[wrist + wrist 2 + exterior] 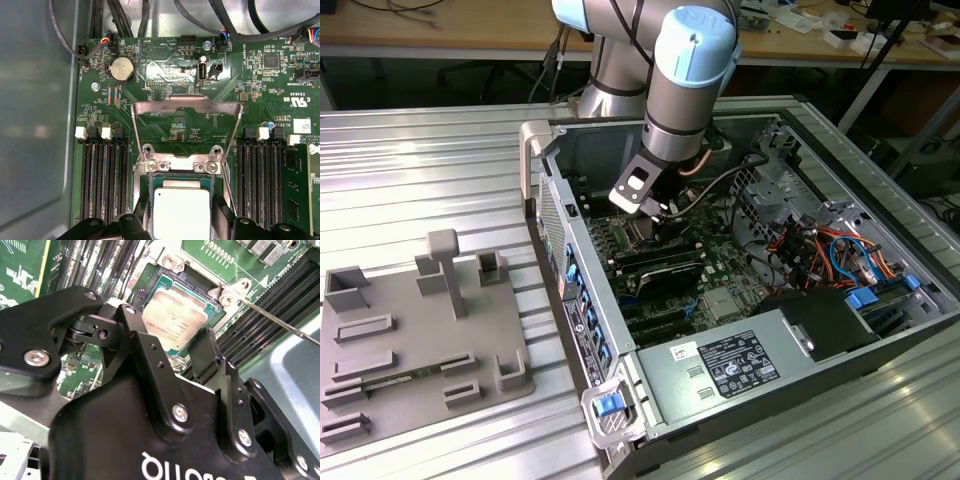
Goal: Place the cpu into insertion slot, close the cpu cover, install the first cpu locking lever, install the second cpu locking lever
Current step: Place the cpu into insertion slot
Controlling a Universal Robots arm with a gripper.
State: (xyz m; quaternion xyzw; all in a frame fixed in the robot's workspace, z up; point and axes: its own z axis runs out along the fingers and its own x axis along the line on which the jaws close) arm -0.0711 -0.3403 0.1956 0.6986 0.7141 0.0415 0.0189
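Green white-lettered motherboard (165,65) beneath; tool (170,322) clasps the cpu (181,212) in the insertion slot (167,280), cpu cover (185,102) raised.

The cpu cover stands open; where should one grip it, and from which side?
Take the cpu cover by its free bar, opposite the hinge, probably from above: the frame tilts up, so that thin bar stands highest and clear.

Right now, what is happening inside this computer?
The arm's gripper is down in the open case, right at the cpu. The cpu sits in the slot. The cover stands open, off the slot, not yet closed.
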